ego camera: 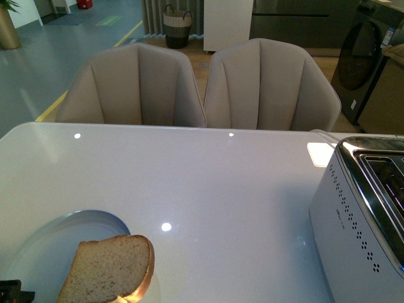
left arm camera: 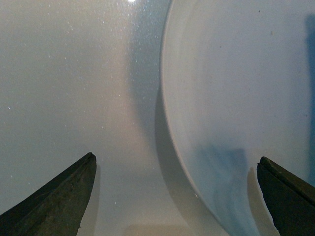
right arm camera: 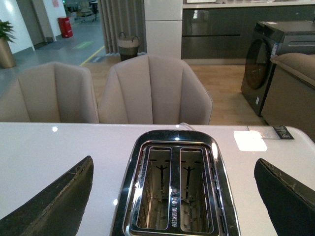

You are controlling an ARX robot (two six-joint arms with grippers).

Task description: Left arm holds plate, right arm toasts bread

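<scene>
Lying flat on the plate (ego camera: 47, 252), the bread (ego camera: 110, 268) sits at the near left of the white worktop (ego camera: 221, 183). Its long axis runs roughly away from the robot and leans a little to the right. The rounded far end points toward the two beige chairs (ego camera: 136, 85) behind the worktop, and the near end is cut off by the edge of the front view. The tan crust runs down its right side, where it catches a bright patch of light. The slice covers the plate's near right part, leaving a bare pale arc on the far and left sides. In the left wrist view the left end effector (left arm camera: 175, 157) is spread wide with nothing pinched. One finger (left arm camera: 54, 201) hangs over bare worktop and the other over the plate (left arm camera: 236, 98), with the rim passing between them. Whether either finger touches the plate cannot be told. The right end effector (right arm camera: 173, 160) is likewise spread and empty, above the toaster (right arm camera: 172, 187), whose two slots run lengthwise away from the wrist camera and hold nothing. The toaster (ego camera: 353, 221) stands at the worktop's right side, well apart from the plate.
</scene>
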